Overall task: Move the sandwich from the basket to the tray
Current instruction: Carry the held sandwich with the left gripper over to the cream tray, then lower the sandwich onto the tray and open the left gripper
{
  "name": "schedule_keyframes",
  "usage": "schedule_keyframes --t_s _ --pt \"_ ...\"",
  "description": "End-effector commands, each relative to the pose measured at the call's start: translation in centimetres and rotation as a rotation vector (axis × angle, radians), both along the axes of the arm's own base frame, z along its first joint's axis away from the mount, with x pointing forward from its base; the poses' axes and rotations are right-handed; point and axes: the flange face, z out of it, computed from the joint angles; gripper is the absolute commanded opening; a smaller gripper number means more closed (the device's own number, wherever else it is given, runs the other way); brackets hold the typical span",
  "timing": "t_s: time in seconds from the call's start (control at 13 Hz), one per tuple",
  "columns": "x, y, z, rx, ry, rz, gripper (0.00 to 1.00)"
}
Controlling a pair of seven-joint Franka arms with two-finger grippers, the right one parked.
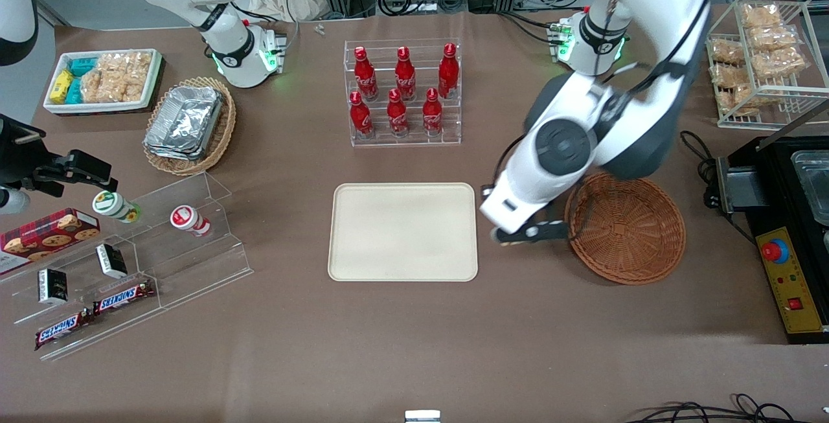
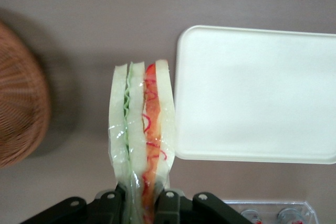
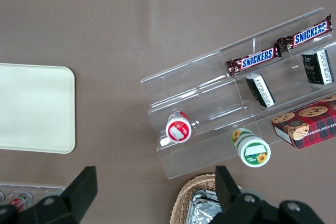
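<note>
Presently we find the gripper [image 2: 140, 205] closed on the sandwich [image 2: 140, 135], its two fingers [image 2: 167, 205] pinching the wrapped wedge at one narrow end. In the front view the gripper [image 1: 518, 234] hangs over bare table between the basket [image 1: 625, 228] and the tray [image 1: 403, 231], just beside the basket's rim; the sandwich itself is hidden there under the arm. The basket interior that shows holds nothing, and the tray [image 2: 257, 93] carries nothing.

We judge the step in hand to be the carry: the sandwich is out of the basket [image 2: 21, 98] and held in the air, but not yet over the tray. In the wrist view its edge lies just beside the tray's rounded corner, short of the tray surface.

The next move, in our judgement, calls for sideways travel toward the parked arm's end of the table until the wedge sits well inside the rim, then a descent and a release. The risk we note is a release too near the rim, leaving the wedge propped on it.

As to orientation, the long axis runs straight out from the fingers, roughly parallel to the tray's near short edge. The layered cut face, pale bread with green and red-orange filling, is turned toward the wrist camera, and the free end points away from the gripper
</note>
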Motion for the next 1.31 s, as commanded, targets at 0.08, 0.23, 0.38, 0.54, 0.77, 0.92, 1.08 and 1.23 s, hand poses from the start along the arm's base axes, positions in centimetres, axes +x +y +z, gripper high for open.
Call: schedule_keyframes --t_s 0.08,0.23,0.38,0.54,0.77,0.92,1.08,1.23 --pt "-0.2 -5.1 -3.9 -0.025 -0.015 -0.053 0.19" --pt "-0.4 -6.9 -6.7 -0.054 -0.033 -0.072 0.19" --pt "-1.6 -8.8 -8.9 -0.057 -0.043 -0.104 0.21" --pt "-1.3 -8.7 -10.1 -0.047 -0.052 -0.117 0.21" --pt "-1.1 -8.7 -12.9 -0.012 -0.102 -0.156 0.21" --pt "-1.5 -8.8 -14.5 -0.028 -0.12 -0.164 0.21" --pt "-1.8 -8.9 -15.5 -0.034 -0.146 -0.181 0.27" --pt "-2.0 -8.5 -16.7 -0.018 -0.137 -0.188 0.51"
